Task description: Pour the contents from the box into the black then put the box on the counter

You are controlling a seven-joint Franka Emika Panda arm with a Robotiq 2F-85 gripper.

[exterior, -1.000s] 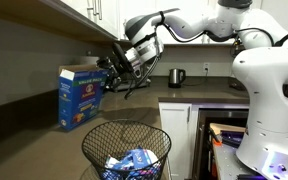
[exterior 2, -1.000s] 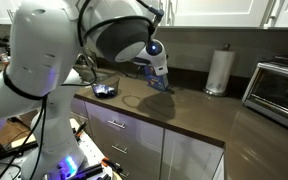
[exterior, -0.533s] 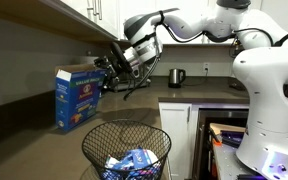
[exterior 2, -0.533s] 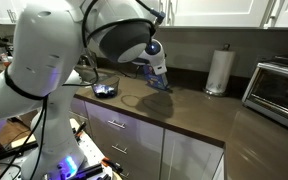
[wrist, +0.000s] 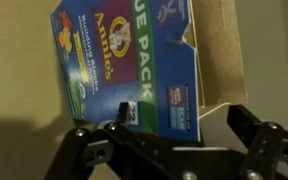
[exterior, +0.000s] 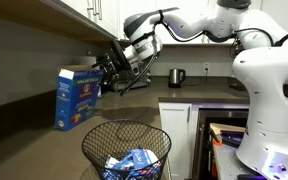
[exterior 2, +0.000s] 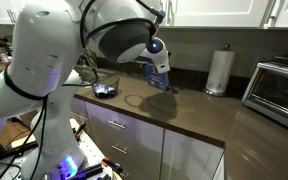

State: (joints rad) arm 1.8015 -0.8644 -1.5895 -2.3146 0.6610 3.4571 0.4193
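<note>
Blue packets (exterior: 132,162) in black bin (exterior: 126,135), box (exterior: 76,97) upright on desk (exterior 2: 194,115); claw (exterior: 106,74) wide, empty; next pull claw away

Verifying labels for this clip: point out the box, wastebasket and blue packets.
box (exterior: 79,104), in an exterior view, printed front face.
wastebasket (exterior: 97,150), in an exterior view, mesh side wall.
blue packets (exterior: 134,161), in an exterior view, pile's middle.

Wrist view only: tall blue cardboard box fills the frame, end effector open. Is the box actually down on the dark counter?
Observer: Yes, the tall blue cardboard box stands upright on the long dark worktop.
Operator: Contents out?
Observer: Yes, small blue packets lie inside the round black wire-mesh wastebasket.
Operator: End effector clear?
Observer: The end effector is beside the box's open top; contact can't be judged.
</note>
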